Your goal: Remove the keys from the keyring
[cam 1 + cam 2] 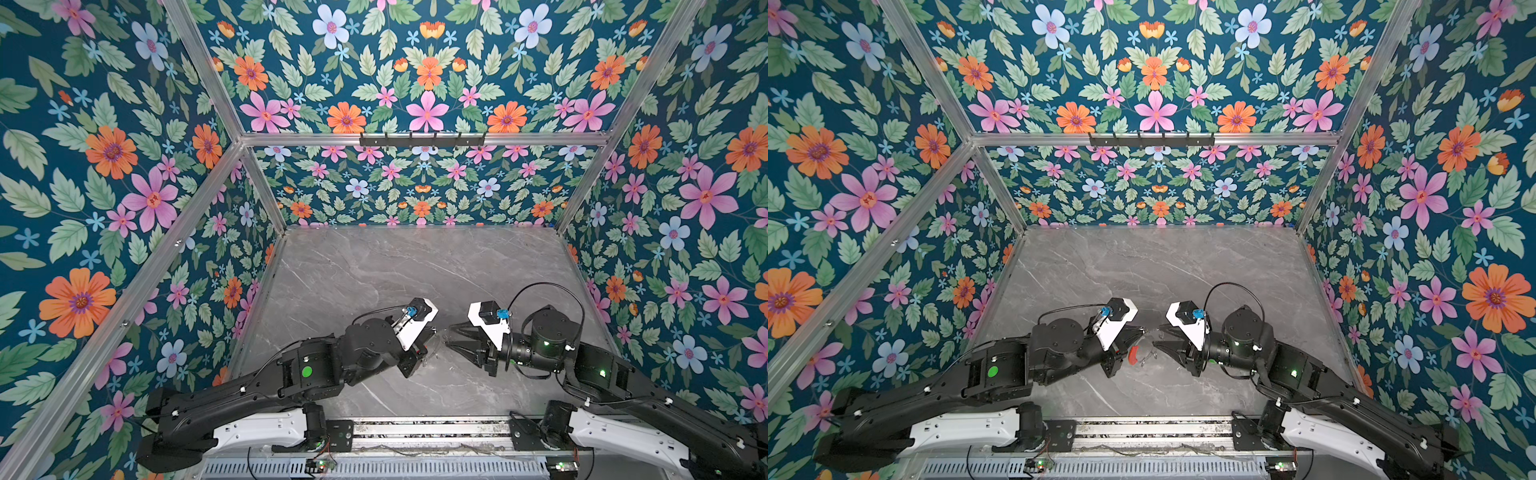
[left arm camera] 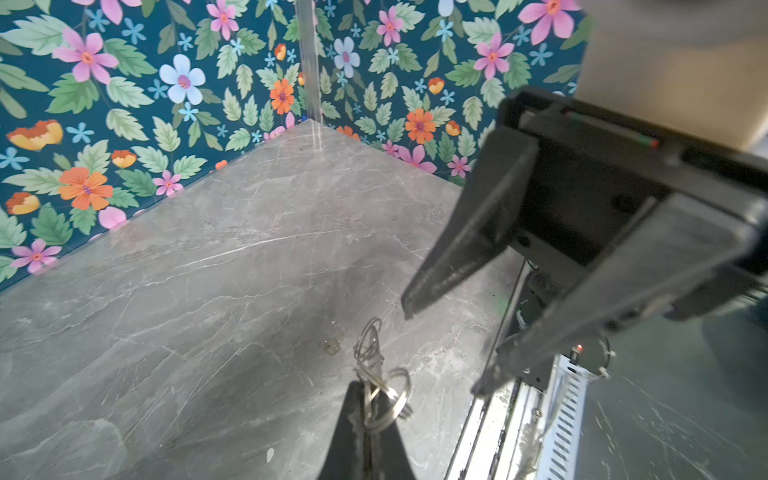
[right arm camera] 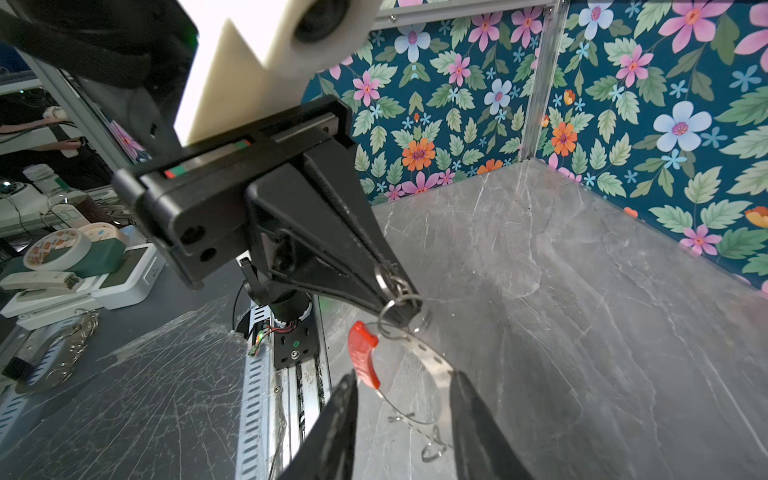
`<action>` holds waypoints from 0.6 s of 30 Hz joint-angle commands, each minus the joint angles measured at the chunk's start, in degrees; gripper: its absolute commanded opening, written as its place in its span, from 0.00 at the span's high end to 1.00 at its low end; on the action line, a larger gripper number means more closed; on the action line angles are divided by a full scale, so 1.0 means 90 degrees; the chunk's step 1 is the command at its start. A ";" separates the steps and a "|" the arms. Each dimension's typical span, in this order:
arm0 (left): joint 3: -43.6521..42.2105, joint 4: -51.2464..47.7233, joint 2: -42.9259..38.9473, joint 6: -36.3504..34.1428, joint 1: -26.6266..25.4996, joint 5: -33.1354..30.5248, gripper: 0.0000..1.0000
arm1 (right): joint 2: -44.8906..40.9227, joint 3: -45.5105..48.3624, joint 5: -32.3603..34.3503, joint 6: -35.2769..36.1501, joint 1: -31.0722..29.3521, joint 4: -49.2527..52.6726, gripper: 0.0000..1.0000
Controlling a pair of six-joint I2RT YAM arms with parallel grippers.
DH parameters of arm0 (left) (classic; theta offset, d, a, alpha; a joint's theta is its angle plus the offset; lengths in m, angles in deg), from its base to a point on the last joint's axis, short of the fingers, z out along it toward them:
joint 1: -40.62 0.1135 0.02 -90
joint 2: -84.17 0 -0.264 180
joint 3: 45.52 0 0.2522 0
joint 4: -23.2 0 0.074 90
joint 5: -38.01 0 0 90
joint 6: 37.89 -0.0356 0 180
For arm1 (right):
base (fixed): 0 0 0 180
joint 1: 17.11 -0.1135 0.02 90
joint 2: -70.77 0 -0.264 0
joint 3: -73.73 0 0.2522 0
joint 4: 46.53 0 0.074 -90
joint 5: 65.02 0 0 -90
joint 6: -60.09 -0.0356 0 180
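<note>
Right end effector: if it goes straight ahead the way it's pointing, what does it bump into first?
Probably the keyring: its hoop hangs right ahead of the right end effector, held up by rings pinched in the left end effector. Depth is unclear.

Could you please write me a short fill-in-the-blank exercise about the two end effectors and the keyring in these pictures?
1. The left end effector is ___ on small split rings.
2. The keyring joined to them has a sleeve coloured ___.
3. The right end effector has its jaws ___.
4. One loose key lies on the ___.

Missing words: shut; red; open; table.
</note>
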 commanded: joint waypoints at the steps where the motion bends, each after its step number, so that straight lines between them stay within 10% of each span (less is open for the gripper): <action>1: 0.0053 0.0338 -0.0076 -0.0197 -0.0002 0.0738 1.00 | -0.0007 -0.0111 -0.1285 -0.0198 0.0650 0.0047 0.56; 5: 0.0149 0.0227 0.0009 -0.0308 0.0002 0.1230 1.00 | 0.0231 -0.0169 -0.3680 -0.0820 0.1821 -0.0363 0.53; 18: 0.0316 0.0240 0.0069 -0.0627 -0.0003 0.1648 1.00 | 0.0708 -0.0309 -0.5395 -0.0730 0.1840 -0.0239 0.54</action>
